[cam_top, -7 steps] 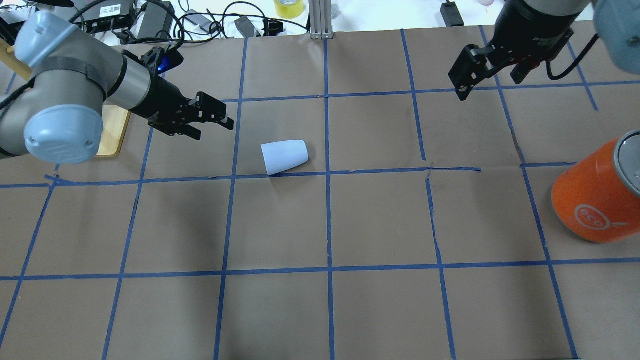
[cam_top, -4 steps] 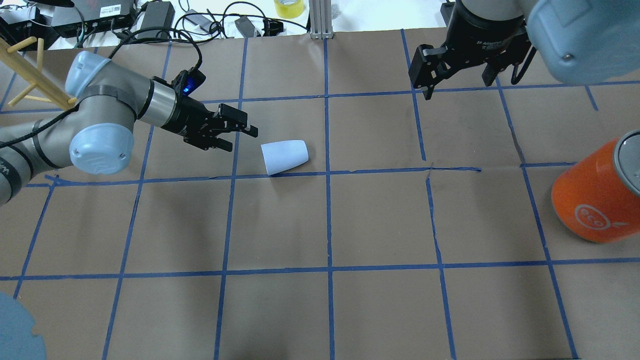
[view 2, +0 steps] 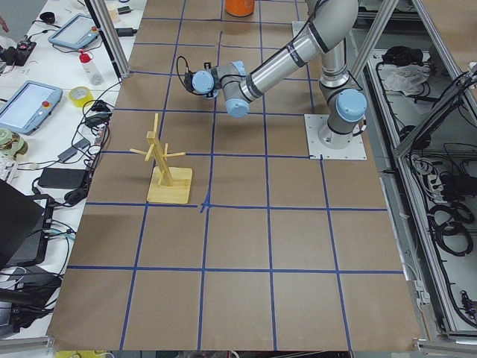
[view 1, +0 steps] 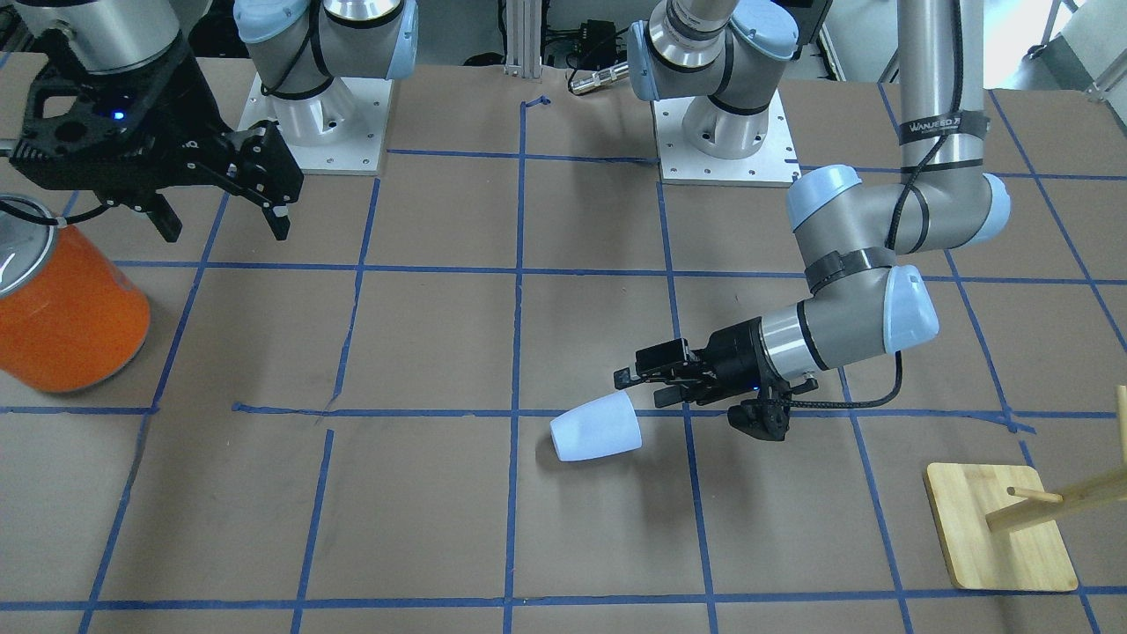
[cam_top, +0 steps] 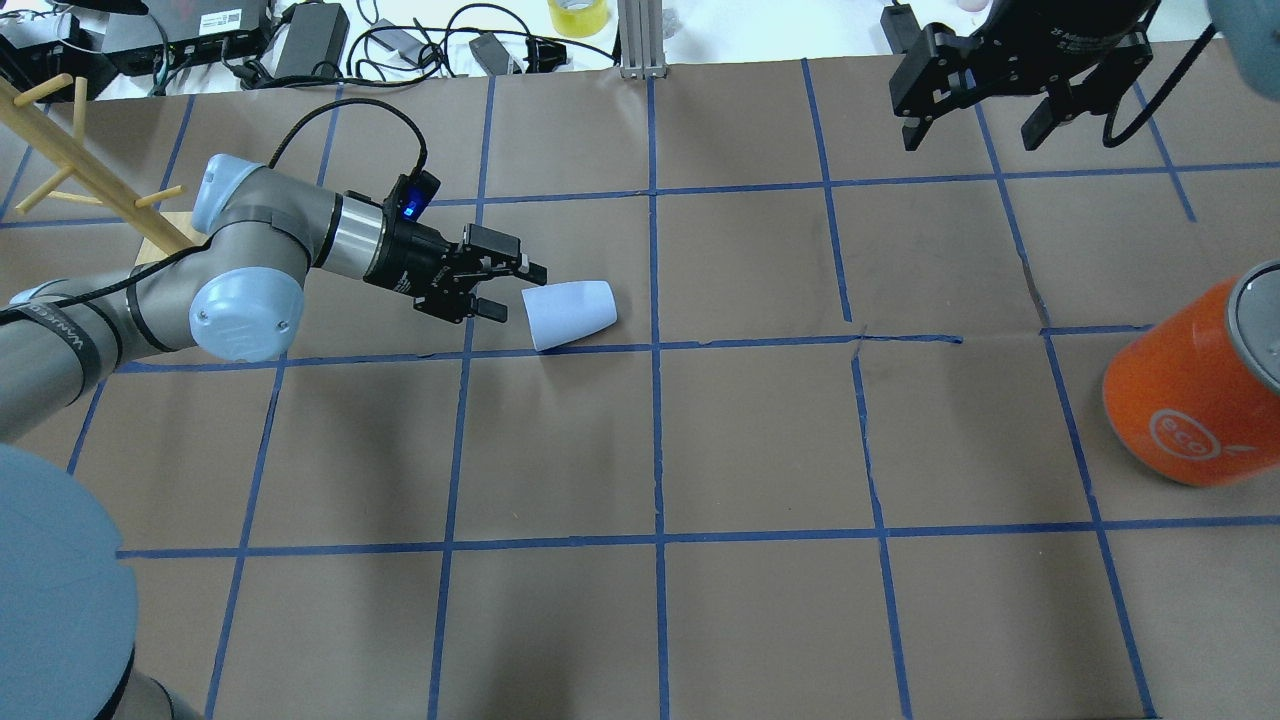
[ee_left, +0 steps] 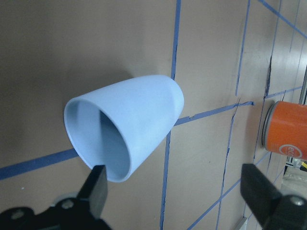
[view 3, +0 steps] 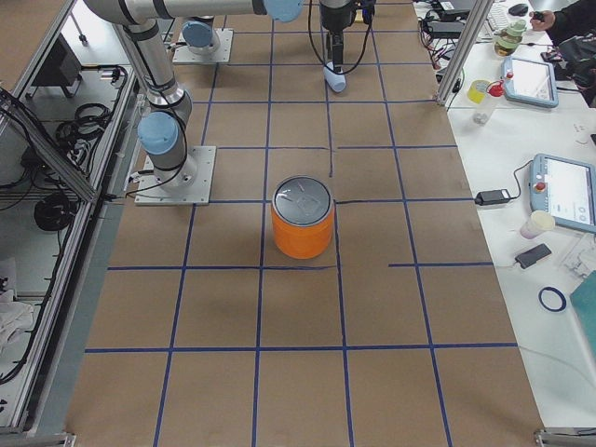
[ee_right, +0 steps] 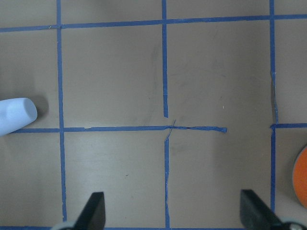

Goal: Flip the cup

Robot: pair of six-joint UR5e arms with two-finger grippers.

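The pale blue-white cup (cam_top: 568, 313) lies on its side on the brown paper, its open rim toward my left gripper. It also shows in the front view (view 1: 596, 427), the left wrist view (ee_left: 129, 124), at the left edge of the right wrist view (ee_right: 14, 116) and far off in the exterior right view (view 3: 335, 79). My left gripper (cam_top: 518, 293) is open and low, its fingertips just short of the rim, one on each side. It is empty in the front view (view 1: 629, 387) and the left wrist view (ee_left: 177, 201). My right gripper (cam_top: 972, 135) is open, empty and high at the far right, well away from the cup.
A large orange can with a silver lid (cam_top: 1190, 390) stands at the right edge. A wooden peg rack (view 1: 999, 528) stands behind my left arm, near the table's left end. Cables and boxes lie beyond the far edge (cam_top: 400, 40).
My left gripper has moved right and down to the cup's rim, still open. My right gripper shifted left, then back right and farther away. The cup has not moved.
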